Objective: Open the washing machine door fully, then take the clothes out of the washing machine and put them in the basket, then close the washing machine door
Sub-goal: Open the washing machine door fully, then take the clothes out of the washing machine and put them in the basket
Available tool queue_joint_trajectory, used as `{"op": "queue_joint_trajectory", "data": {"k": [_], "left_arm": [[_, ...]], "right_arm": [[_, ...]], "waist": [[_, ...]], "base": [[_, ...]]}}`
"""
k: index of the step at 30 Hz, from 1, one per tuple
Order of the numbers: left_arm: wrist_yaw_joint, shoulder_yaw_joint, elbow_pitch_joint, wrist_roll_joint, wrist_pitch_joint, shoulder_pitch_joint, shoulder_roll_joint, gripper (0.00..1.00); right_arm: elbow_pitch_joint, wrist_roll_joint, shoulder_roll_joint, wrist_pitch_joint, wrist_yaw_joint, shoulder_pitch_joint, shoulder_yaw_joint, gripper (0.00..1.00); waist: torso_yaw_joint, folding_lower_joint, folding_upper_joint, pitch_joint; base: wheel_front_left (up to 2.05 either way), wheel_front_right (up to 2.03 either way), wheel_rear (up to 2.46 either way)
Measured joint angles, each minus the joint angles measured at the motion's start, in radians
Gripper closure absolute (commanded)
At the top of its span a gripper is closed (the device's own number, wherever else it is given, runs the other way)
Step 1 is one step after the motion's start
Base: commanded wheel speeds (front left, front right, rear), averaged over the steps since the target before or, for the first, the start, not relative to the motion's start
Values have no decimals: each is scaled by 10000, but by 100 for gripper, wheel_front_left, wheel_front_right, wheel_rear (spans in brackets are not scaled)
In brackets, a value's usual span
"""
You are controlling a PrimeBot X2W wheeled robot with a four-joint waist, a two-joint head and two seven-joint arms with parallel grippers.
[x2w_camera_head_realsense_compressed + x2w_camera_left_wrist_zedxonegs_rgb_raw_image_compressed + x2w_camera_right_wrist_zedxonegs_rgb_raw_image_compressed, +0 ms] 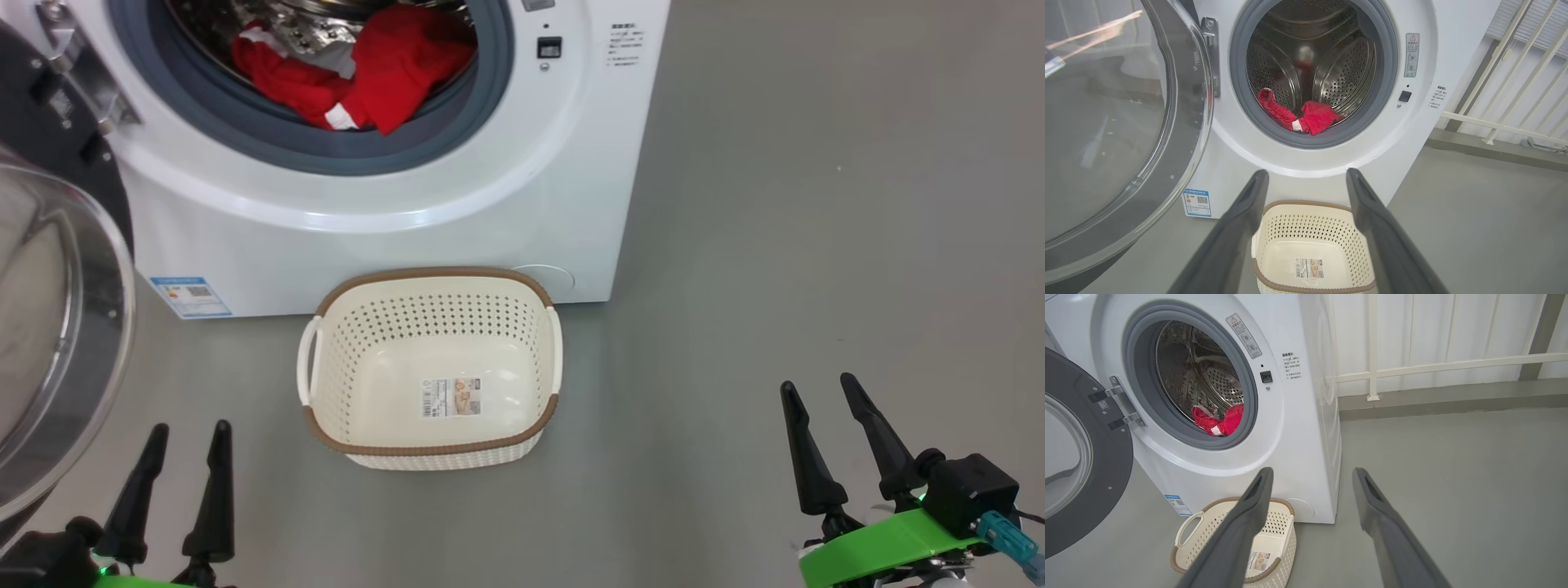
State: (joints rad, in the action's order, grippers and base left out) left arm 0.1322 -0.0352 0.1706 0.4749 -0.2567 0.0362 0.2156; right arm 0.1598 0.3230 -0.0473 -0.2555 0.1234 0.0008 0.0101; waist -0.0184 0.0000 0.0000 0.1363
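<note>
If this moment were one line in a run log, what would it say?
washing machine door open | clothes in washing machine | basket empty | left hand open | right hand open

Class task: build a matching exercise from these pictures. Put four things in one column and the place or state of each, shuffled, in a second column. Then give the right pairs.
Things
1. washing machine door
2. clothes
3. basket
4. right gripper

Place or state
A. fingers apart, gripping nothing
B. on the floor before the washing machine, bare inside apart from a paper label
C. swung open to the robot's left
D. lying in the steel drum

Pairs: 1-C, 2-D, 3-B, 4-A
</note>
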Motion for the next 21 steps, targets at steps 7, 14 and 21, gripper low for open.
{"op": "queue_joint_trajectory", "data": {"k": [7,14,21], "left_arm": [[0,470,-169,6,0,-126,140,0],[0,696,-226,6,0,-129,148,0],[0,725,-286,42,0,-126,217,0]], "right_arm": [[-117,205,15,0,-2,45,-228,0],[-157,291,27,0,-2,198,-349,0],[-203,293,56,0,-2,197,-382,0]], "waist": [[-368,0,0,43],[-519,0,0,122],[-495,0,0,194]], "base": [[0,0,0],[0,0,0],[0,0,0]]}}
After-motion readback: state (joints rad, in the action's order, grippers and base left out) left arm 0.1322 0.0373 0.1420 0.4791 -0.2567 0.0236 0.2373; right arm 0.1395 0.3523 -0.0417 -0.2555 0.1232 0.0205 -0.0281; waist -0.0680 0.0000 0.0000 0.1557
